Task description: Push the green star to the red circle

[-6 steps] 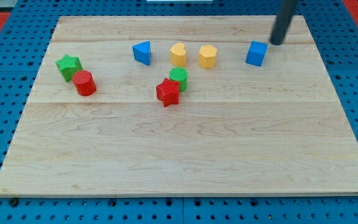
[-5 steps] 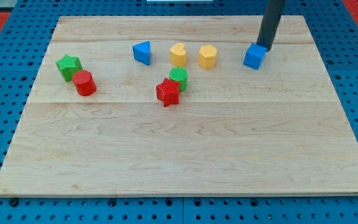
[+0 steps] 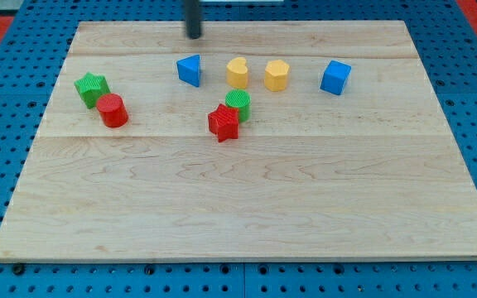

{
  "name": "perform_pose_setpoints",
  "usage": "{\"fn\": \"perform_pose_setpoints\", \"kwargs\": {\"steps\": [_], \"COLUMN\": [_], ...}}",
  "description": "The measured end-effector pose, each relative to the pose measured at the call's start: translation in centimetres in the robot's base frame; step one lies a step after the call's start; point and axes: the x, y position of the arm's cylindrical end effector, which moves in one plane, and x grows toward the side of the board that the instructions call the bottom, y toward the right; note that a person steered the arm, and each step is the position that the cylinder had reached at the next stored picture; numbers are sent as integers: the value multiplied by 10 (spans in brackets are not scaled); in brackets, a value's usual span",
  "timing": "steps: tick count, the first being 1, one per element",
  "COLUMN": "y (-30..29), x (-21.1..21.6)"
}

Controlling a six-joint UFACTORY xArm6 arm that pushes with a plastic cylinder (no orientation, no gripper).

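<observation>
The green star (image 3: pixel 91 87) lies at the view's left on the wooden board (image 3: pixel 247 207), touching the red circle (image 3: pixel 113 110) just below and to its right. My tip (image 3: pixel 193 36) is near the board's top edge, above the blue triangle (image 3: pixel 190 69), well to the right of the green star and apart from every block.
A yellow heart (image 3: pixel 238 72), a yellow hexagon (image 3: pixel 277 74) and a blue cube (image 3: pixel 335 77) stand in a row near the top. A red star (image 3: pixel 223 122) touches a green circle (image 3: pixel 238 103) in the middle.
My tip has swept left along the top, from beside the blue cube to above the blue triangle. The blue cube shifted slightly left. The other blocks have not moved.
</observation>
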Motion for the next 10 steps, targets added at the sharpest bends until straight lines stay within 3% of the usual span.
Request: {"fn": "perform_pose_setpoints", "kwargs": {"steps": [3,6,7,8,9,10], "y": [-114,-121,-131,-180,-185,-172], "x": [121,137,121,129,176,176]}}
